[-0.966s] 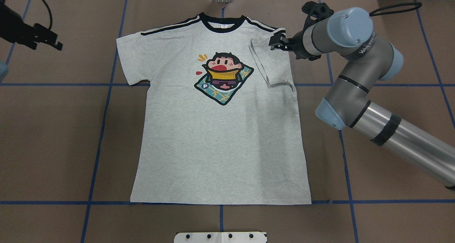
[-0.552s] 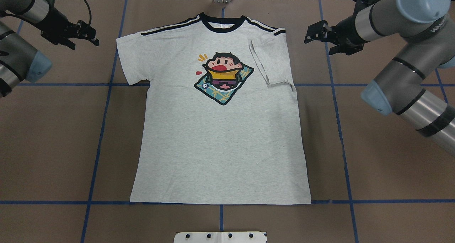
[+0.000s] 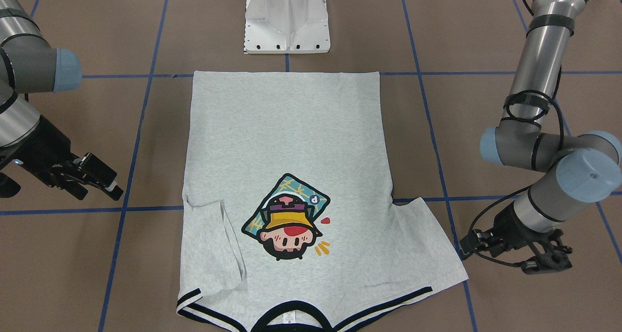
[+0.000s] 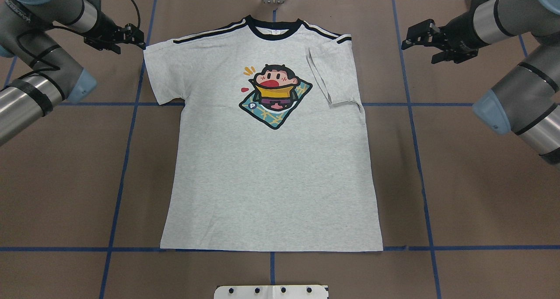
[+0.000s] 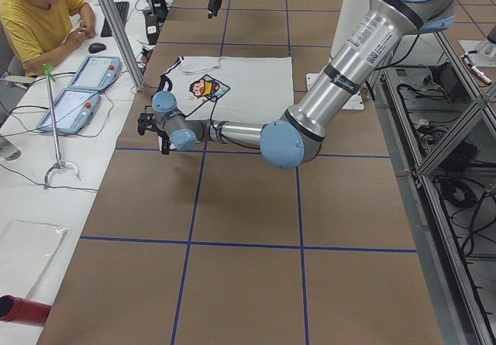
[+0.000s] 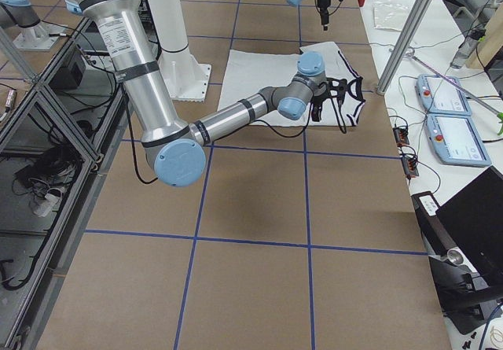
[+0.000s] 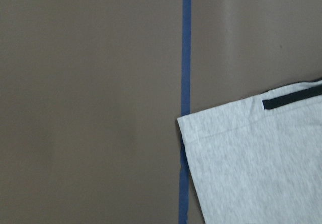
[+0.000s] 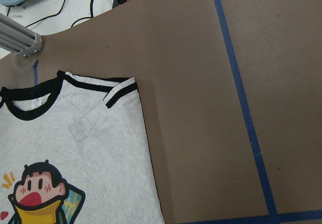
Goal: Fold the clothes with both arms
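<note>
T-shirt (image 4: 271,181) flat on table, nothing gripped.
Left gripper (image 4: 139,37) wide, sleeve corner (image 4: 147,50) just beside it; right gripper (image 4: 409,36) wide, folded sleeve (image 4: 334,75) well apart.

A robotics lab. Blue tape (image 4: 126,159) grids the brown table (image 4: 65,181). In the left side view, at ten o'clock, an operator (image 5: 39,19) sits by two teach pendants (image 5: 94,71).

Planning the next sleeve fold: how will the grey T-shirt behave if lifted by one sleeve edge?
Likely floppy: the T-shirt lies flat and its folded sleeve shows soft creases. Probably light, since the fabric looks thin. Lifted there, the rest would likely sag and drag.
</note>
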`<state>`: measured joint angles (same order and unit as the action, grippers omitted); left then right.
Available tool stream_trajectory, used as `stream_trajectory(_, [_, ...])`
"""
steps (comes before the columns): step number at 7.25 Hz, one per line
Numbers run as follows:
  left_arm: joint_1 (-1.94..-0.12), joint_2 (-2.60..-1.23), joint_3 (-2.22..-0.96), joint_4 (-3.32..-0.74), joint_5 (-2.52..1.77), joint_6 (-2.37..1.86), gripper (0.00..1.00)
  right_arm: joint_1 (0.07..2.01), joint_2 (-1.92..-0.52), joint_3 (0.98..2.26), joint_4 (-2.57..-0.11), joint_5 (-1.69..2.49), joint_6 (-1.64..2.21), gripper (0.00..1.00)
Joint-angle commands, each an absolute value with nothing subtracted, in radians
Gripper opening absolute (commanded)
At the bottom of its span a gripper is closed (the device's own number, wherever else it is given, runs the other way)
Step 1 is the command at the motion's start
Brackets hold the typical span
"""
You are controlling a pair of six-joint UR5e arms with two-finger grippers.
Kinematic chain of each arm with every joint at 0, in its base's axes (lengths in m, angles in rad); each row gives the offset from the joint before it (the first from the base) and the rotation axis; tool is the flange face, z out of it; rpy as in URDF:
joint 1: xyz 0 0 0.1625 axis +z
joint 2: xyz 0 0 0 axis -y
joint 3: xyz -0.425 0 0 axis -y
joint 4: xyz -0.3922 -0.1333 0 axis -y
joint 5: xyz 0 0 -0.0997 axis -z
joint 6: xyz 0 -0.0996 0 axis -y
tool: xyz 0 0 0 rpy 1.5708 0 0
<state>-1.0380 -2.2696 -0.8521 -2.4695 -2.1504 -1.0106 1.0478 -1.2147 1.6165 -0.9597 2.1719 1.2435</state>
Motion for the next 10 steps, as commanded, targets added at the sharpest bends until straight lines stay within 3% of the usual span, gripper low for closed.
stream_trajectory(1, [-0.997, -2.356, -0.731, -2.545, -2.057, -1.135, 0.77, 1.048, -1.215, 1.618, -0.959, 2.146, 1.243, 1.00])
stream_trajectory(3, [-0.994, -2.362, -0.716, -2.548, -2.039, -1.138, 0.63, 1.048, -1.215, 1.617, -0.959, 2.143, 1.243, 1.00])
stream_trajectory(7, [-0.985, -2.359, -0.695, -2.548, -2.008, -1.137, 0.57, 1.046, -1.216, 1.618, -0.959, 2.117, 1.243, 1.00])
stream_trajectory(8, [-0.985, -2.359, -0.695, -2.548, -2.008, -1.137, 0.42, 1.046, -1.218, 1.618, -0.959, 2.114, 1.243, 1.00])
stream_trajectory(10, [-0.983, -2.358, -0.687, -2.545, -2.000, -1.135, 0.00, 1.046, -1.216, 1.618, -0.959, 2.115, 1.244, 1.00])
